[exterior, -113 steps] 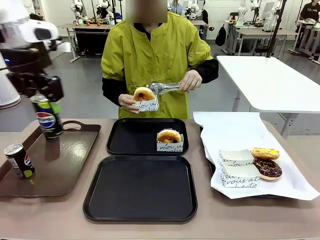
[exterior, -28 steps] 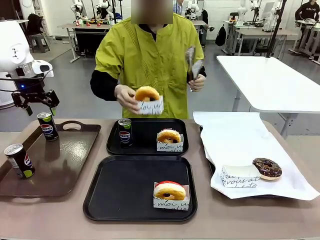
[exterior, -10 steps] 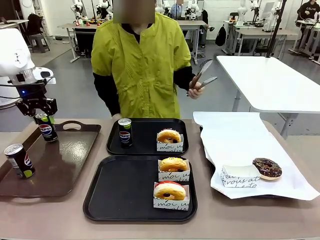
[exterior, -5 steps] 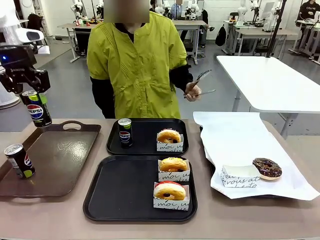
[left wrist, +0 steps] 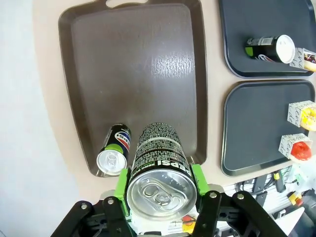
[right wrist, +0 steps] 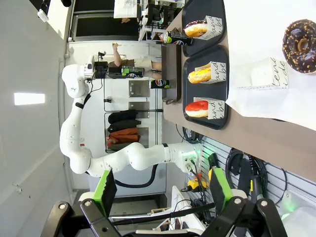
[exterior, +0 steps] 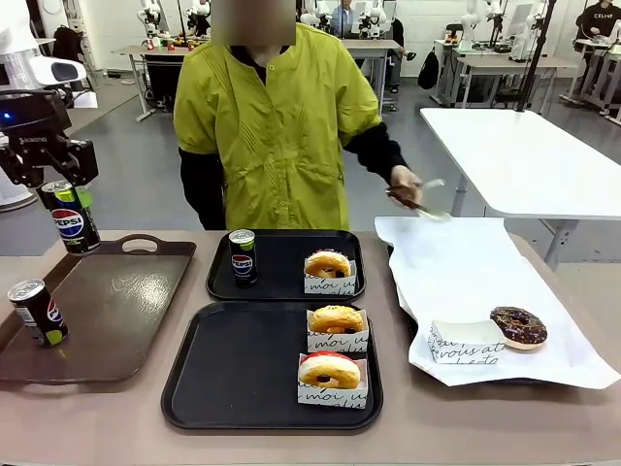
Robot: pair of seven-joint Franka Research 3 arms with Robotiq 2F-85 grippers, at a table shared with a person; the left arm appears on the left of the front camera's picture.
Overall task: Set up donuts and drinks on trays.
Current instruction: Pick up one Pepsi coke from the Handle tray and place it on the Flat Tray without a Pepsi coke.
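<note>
Three Pepsi cans show. Your left gripper (exterior: pixel 64 181) holds one can (exterior: pixel 71 217) upright in the air, above the far left corner of the brown tray (exterior: pixel 121 325). In the left wrist view the green pads (left wrist: pixel 197 178) press on opposite sides of the can, just under its silver lid. A second can (exterior: pixel 37 312) stands on the brown tray at its left edge. The third can (exterior: pixel 242 255) stands on the smaller black tray (exterior: pixel 277 277), just right of the brown tray's far end.

The larger black tray (exterior: pixel 233 379), right of the brown tray's near end, holds two boxed donuts (exterior: pixel 332 348) but no drink, so it looks like the place for the held can.

Expect the can to be stiff but thin-walled, smooth and rather slippery, and fairly heavy if full. A high grip lets the bottom swing, so move gently and set it down flat. A firm squeeze across the round body is enough; more could dent it.

Your right gripper (right wrist: pixel 163 190) is spread wide and empty, well to the right of the brown tray.
</note>
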